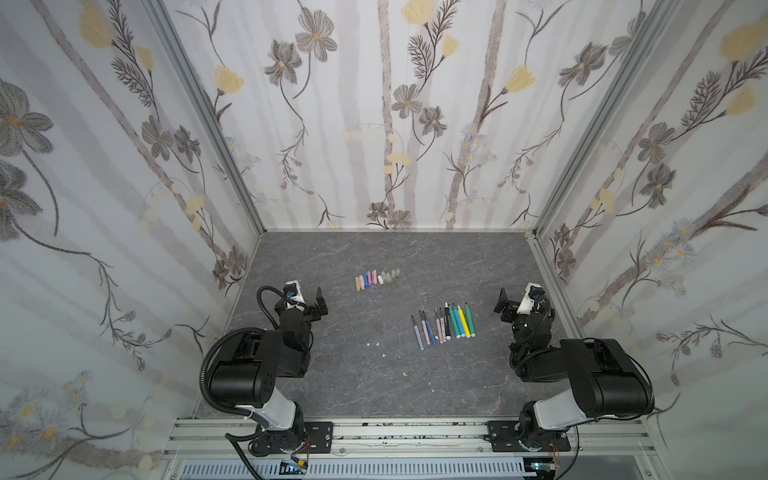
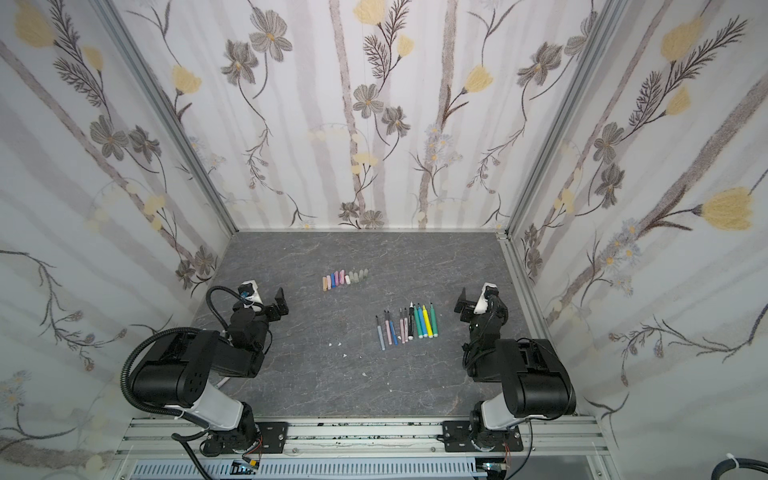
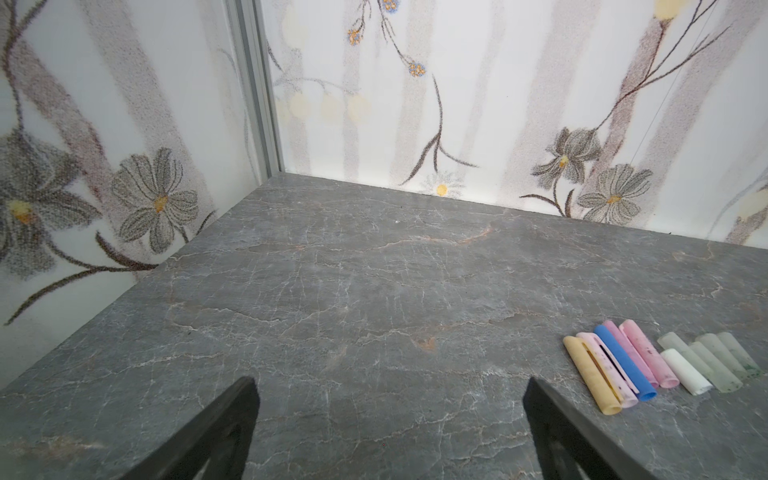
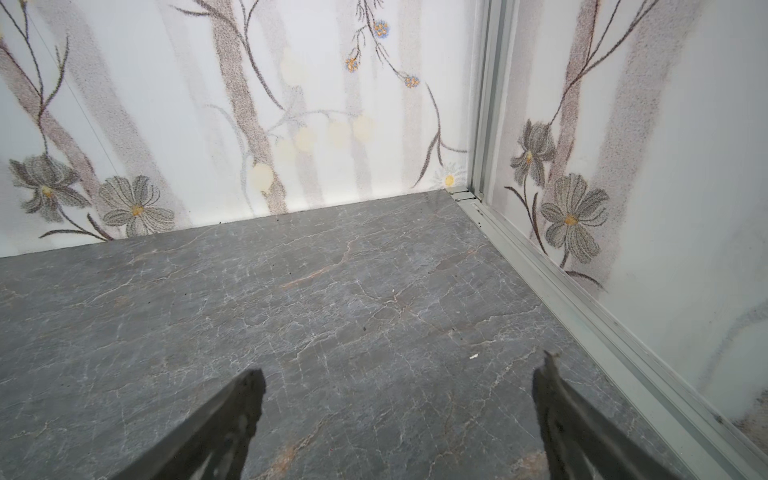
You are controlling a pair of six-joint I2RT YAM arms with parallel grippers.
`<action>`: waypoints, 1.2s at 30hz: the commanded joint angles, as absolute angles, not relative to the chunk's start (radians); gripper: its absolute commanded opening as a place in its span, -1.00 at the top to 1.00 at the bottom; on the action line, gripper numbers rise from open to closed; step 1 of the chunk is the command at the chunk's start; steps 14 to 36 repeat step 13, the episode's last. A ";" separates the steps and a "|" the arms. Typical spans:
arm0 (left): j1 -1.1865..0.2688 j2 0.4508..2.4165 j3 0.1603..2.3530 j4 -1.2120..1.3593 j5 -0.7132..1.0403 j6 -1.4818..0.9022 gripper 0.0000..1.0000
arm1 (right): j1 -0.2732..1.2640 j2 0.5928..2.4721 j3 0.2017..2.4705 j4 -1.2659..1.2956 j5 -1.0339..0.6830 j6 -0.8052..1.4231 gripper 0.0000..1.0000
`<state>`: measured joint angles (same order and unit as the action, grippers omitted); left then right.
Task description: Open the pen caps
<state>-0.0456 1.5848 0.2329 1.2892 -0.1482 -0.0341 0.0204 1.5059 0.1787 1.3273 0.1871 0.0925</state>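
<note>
The pen caps (image 1: 374, 277) (image 2: 341, 277) lie off the pens in a tight row at mid-table: tan, pink, blue, purple, one white, several translucent grey. In the left wrist view the same caps (image 3: 623, 361) rest beside one of my fingers, apart from it. The pens (image 1: 457, 323) (image 2: 419, 322) lie uncapped side by side, nearer and to the right, tips pointing to the back wall. My left gripper (image 1: 311, 307) (image 2: 277, 306) (image 3: 390, 382) hovers open and empty, left of the caps. My right gripper (image 1: 503, 306) (image 2: 463, 306) (image 4: 401, 370) is open and empty, right of the pens.
Tiny white specks (image 1: 372, 344) dot the grey marble-look table (image 1: 353, 395) in front of the pens. Floral walls close the table in on three sides, and an aluminium rail (image 1: 395, 432) carries both arm bases at the front edge.
</note>
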 commanded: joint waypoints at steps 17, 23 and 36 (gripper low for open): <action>-0.064 1.588 0.224 1.373 -0.196 -0.031 -1.00 | 0.022 1.506 0.178 1.352 0.186 0.068 -0.99; -0.064 1.588 0.224 1.373 -0.196 -0.031 -1.00 | 0.022 1.506 0.178 1.352 0.186 0.068 -0.99; -0.064 1.588 0.224 1.373 -0.196 -0.031 -1.00 | 0.022 1.506 0.178 1.352 0.186 0.068 -0.99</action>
